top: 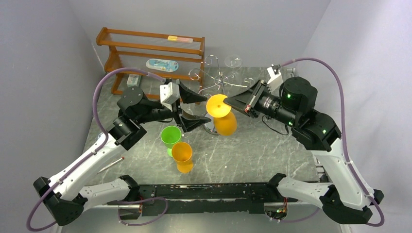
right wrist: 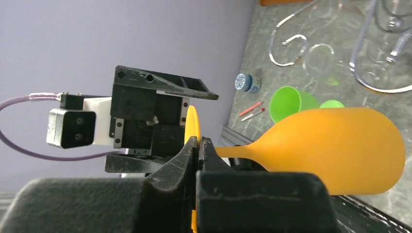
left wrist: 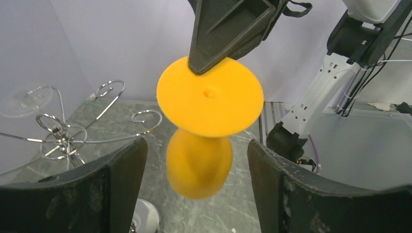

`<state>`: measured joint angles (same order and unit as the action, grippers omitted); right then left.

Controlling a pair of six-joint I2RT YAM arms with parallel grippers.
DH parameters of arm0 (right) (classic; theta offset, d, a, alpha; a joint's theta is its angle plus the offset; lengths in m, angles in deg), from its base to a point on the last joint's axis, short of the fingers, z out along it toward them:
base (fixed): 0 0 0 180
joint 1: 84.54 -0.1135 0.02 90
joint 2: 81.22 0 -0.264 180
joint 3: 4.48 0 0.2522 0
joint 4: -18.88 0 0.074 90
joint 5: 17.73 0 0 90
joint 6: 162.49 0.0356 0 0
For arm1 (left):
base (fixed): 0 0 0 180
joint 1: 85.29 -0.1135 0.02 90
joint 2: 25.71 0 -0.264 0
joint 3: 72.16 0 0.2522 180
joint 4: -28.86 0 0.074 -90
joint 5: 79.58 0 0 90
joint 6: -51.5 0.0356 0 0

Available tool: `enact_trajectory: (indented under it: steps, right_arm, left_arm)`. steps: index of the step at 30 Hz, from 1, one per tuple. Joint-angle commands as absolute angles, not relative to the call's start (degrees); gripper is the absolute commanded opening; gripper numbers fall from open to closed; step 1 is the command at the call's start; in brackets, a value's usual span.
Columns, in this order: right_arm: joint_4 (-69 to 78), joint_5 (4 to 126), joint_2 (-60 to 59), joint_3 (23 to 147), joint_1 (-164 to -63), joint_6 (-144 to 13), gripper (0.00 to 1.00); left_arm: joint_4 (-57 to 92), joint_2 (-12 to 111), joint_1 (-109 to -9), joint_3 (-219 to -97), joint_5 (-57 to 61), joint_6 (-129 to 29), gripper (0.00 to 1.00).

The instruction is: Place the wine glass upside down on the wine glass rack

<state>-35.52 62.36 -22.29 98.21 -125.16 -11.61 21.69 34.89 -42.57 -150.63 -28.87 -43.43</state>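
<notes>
Far left on the surface [top: 272, 150], a wooden shelf [top: 150, 48] stands by the back wall. The left arm [top: 97, 160] reaches inward. The left jaws stand wide open, hold nothing, and face the glass from the left. On their near side, a green cup [top: 171, 135] and an orange cup [top: 182, 156] sit just beside each other on the surface.

At centre, the orange wine glass [top: 221, 115] is off the surface, in the air between the two sets of jaws. It is tilted, with its round foot turned up and to the left and its bowl hanging below. It is on the near side of the wine glass rack [top: 221, 81], apart from the rack's curled arms. Whether it touches the post cannot be told.

The right jaws are closed tight on the rim of the glass's foot, gripping from the right. A clear glass [top: 233, 60] shows at the rack's far side. The right arm [top: 320, 136] extends from the near right corner.
</notes>
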Motion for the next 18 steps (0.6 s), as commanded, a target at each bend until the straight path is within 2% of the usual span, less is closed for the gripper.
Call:
enact_trajectory:
  steps: [1,7,9,18]
  right_arm:
    - [-44.2,69.5,-25.0,97.9,-125.5,-10.1,0.0]
    - [-50.9,80.3,-26.9,98.6,-125.4,-9.1,0.0]
    - [-52.8,84.2,-27.3,98.8,-125.5,-8.6,0.0]
    - [-54.5,105.6,-28.3,97.4,-125.4,-8.1,0.0]
  left_arm:
    - [19.9,32.4,-42.6,-149.2,-29.0,-43.3,0.82]
    - [16.1,30.8,-42.7,-149.1,-26.7,-41.9,0.88]
    - [15.2,30.0,-42.6,-149.1,-25.5,-41.7,0.94]
    - [13.6,27.9,-42.7,-148.2,-20.1,-43.3,0.93]
